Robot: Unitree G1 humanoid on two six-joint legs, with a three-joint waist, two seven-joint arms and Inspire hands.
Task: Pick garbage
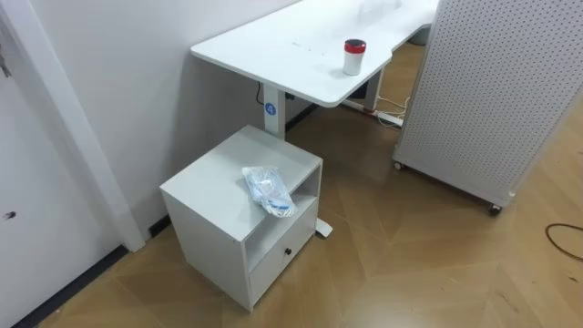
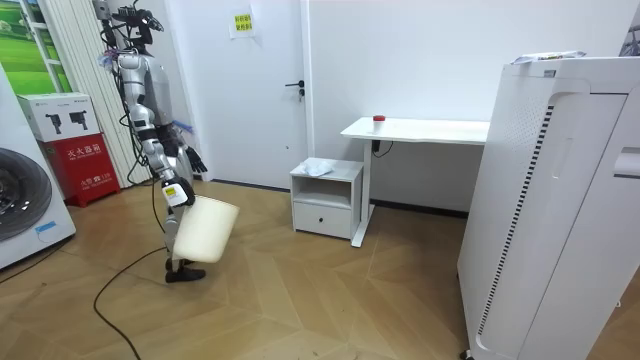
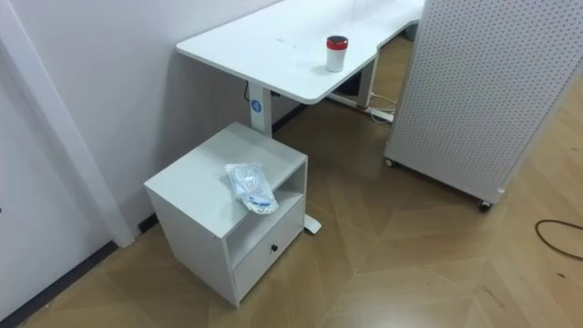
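The bag [image 1: 269, 189] lies on top of the cabinet [image 1: 205, 196], at the front edge over the open shelf. Its long axis runs from the middle of the top out to that edge, slanting away from the desk [image 1: 273, 50], and its front end just overhangs the shelf. It is clear, crumpled plastic, flattened, with blue and white showing inside.

On the desk stands a white cup [image 1: 353, 56] with a red lid, well apart from the bag. A perforated panel [image 1: 492, 91] on wheels stands beside the desk.

In the room view the robot stands on the wood floor, well apart from the cabinet. A white bin [image 2: 205, 230] hangs tilted at its right hand [image 2: 177, 195]; its left hand [image 2: 192, 158] is at waist height. The fingers of the left hand are wide open; those of the right hand are shut.
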